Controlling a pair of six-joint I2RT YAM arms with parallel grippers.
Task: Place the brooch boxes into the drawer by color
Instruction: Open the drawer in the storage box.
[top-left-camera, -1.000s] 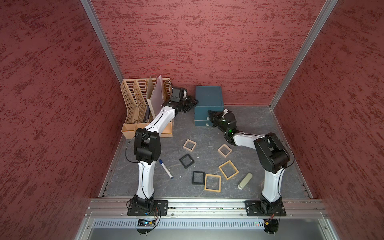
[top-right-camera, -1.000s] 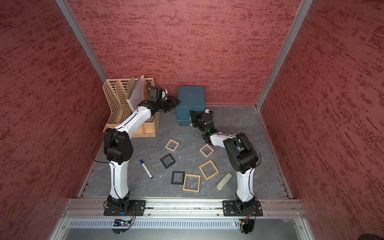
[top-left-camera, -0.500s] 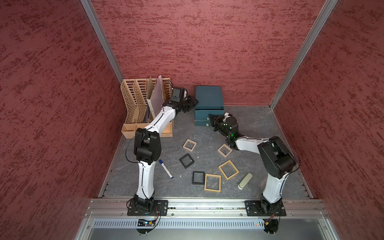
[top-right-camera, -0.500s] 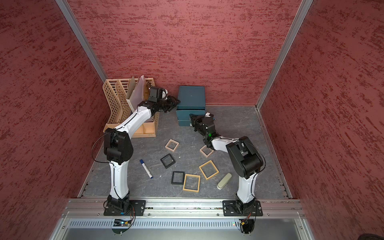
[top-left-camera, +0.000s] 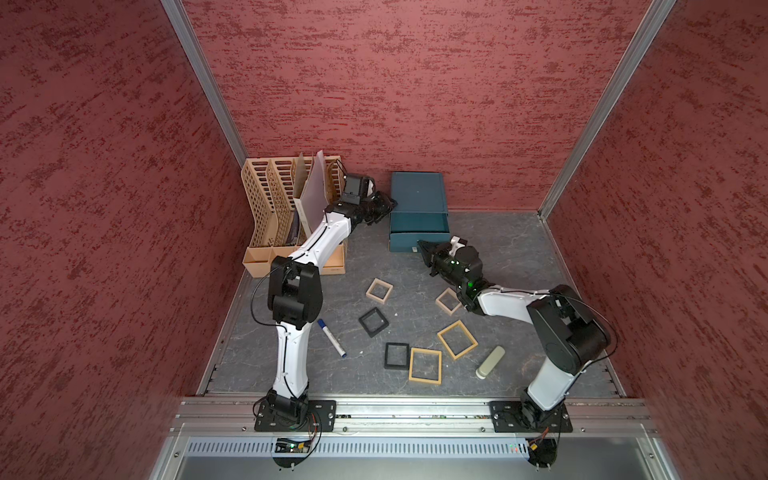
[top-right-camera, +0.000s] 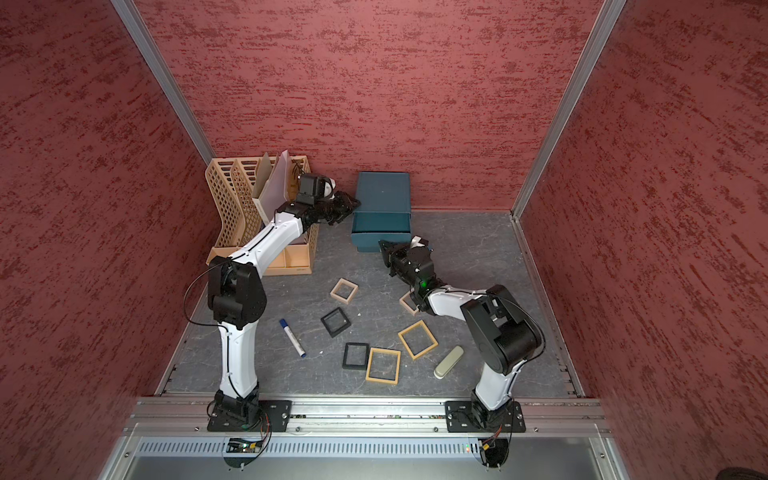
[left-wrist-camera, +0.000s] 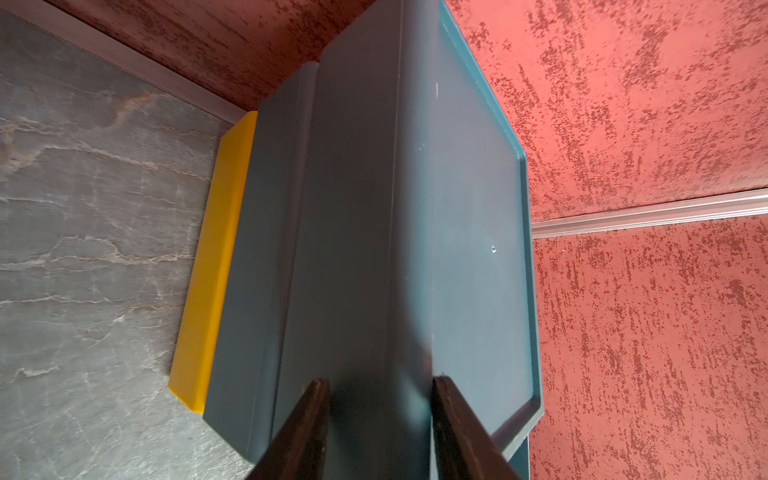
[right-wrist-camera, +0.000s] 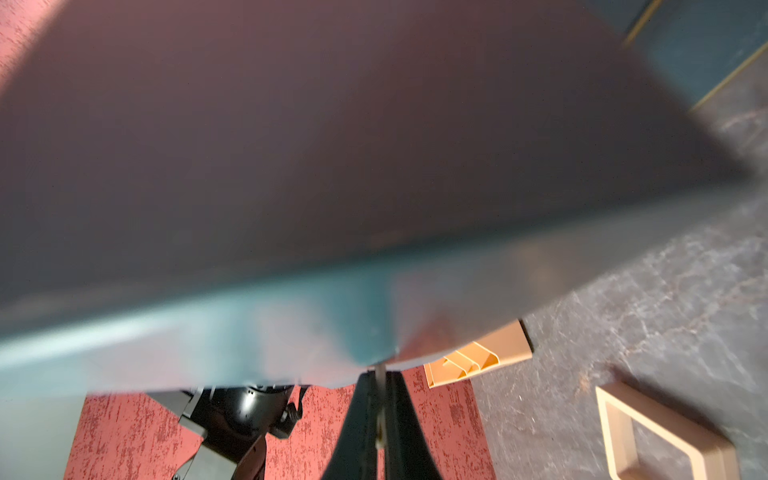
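- Grey marbled tabletop (top-left-camera: 511, 249), boxed in by red walls (top-left-camera: 415, 83), carried the drawer (top-left-camera: 417, 195) against the back wall, one tray (top-left-camera: 419, 223) drawn out forward; which level it was, we could not tell.
- Only the left wrist view showed a yellow strip (left-wrist-camera: 208, 270) along the drawer's foot; both top views missed it.
- The right gripper (top-left-camera: 419, 242) was clenched on the silver pull (right-wrist-camera: 379, 370) at the tray's front, and both top views showed the hand there.
- We saw the left gripper (left-wrist-camera: 380, 386) part shut, fingers (left-wrist-camera: 299, 436) astride the drawer's upper left edge; whether they touched it, we could not tell.
- We counted six, all lying on the tabletop in front of the drawer: two pale beige brooch boxes (top-left-camera: 379, 291) (top-left-camera: 446, 300), two black brooch boxes (top-left-camera: 373, 322) (top-left-camera: 397, 355), two tan-yellow brooch boxes (top-left-camera: 457, 339) (top-left-camera: 425, 365).
- One beige box lay partly under the right arm (top-left-camera: 507, 301) in both top views; the right wrist view cut a beige frame (right-wrist-camera: 615, 436) off at its edge, and which one we could not tell.
- That wrist view was blurred and mostly filled by teal.
- Outward we counted one slotted file rack (top-left-camera: 274, 208) to the drawer's left, one blue-capped marker (top-left-camera: 331, 337) and one pale green cylinder (top-left-camera: 490, 361).
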